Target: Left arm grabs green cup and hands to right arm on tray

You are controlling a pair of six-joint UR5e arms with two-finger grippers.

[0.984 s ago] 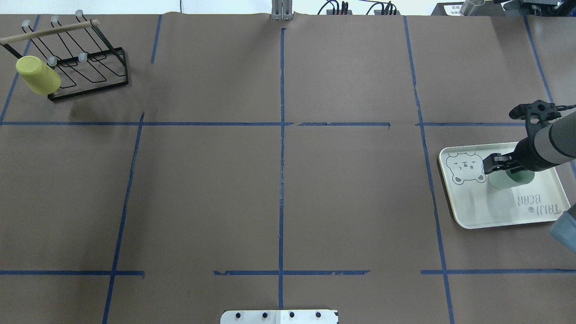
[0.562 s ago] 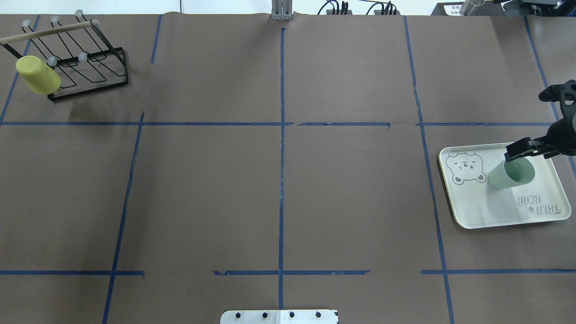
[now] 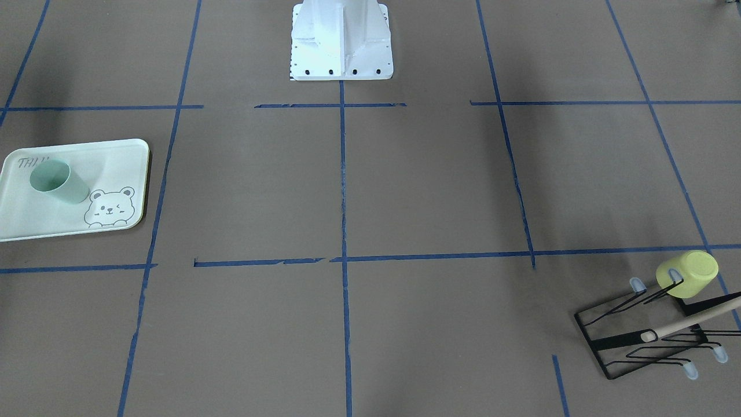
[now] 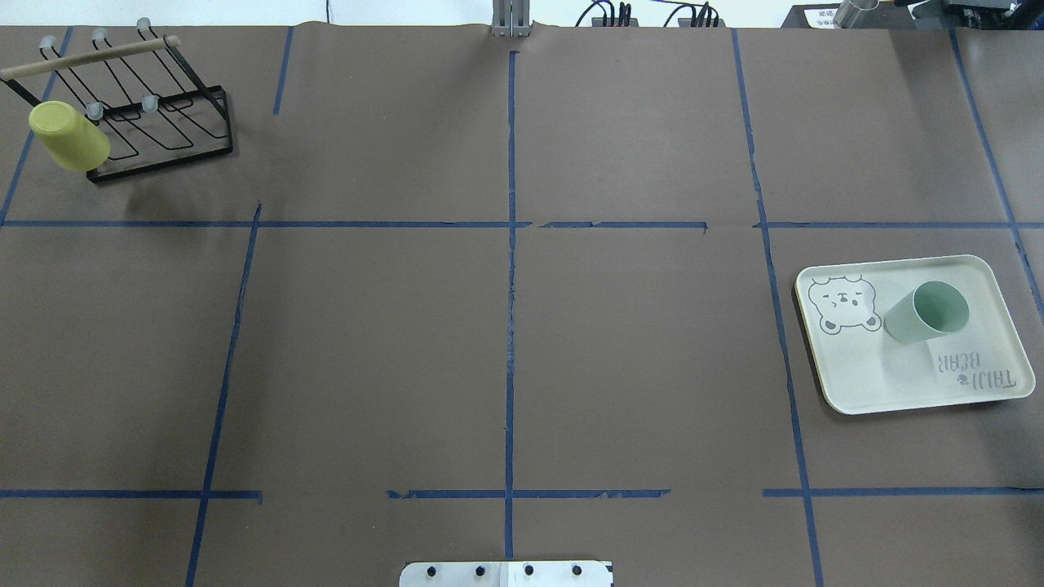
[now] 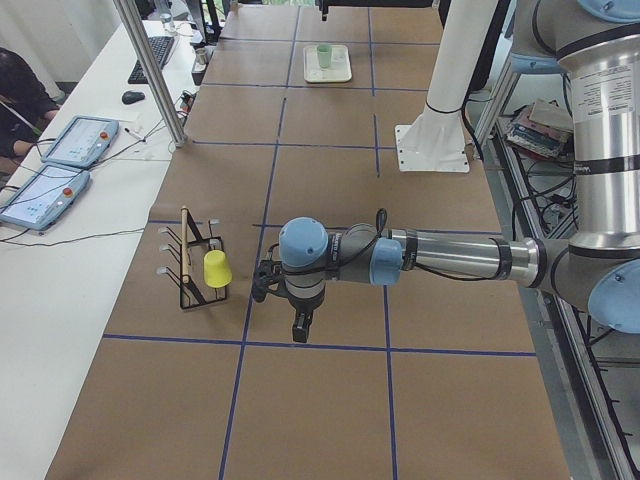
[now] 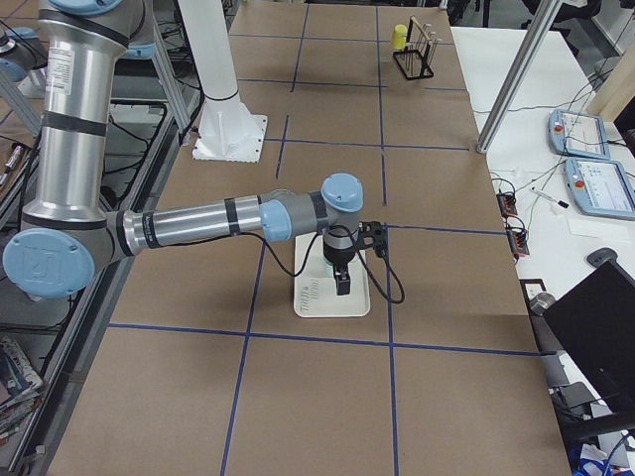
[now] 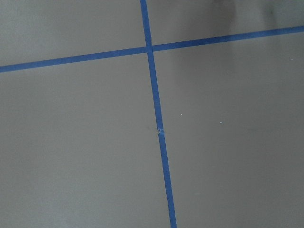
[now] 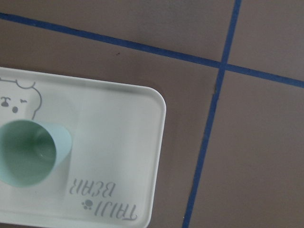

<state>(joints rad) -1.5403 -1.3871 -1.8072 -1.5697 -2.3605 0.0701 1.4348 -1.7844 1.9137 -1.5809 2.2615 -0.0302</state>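
Observation:
The green cup (image 4: 926,314) stands upright, mouth up, on the tray (image 4: 897,383) at the table's right side. No gripper touches it. It also shows in the front view (image 3: 58,182) and the right wrist view (image 8: 31,152). My right gripper (image 6: 342,283) shows in the right side view, above the tray (image 6: 327,305), and at the top edge of the left side view; I cannot tell if it is open. My left gripper (image 5: 300,330) shows only in the left side view, pointing down over bare table near the rack; I cannot tell if it is open. Neither wrist view shows fingers.
A yellow cup (image 4: 69,136) hangs on a black wire rack (image 4: 163,122) at the far left corner. Blue tape lines cross the brown table. The foot of a white post (image 3: 341,40) stands at the near middle edge.
The right gripper, which was around the green cup, has let go and drawn back to the right, out of the overhead view. The cup stays on the tray.

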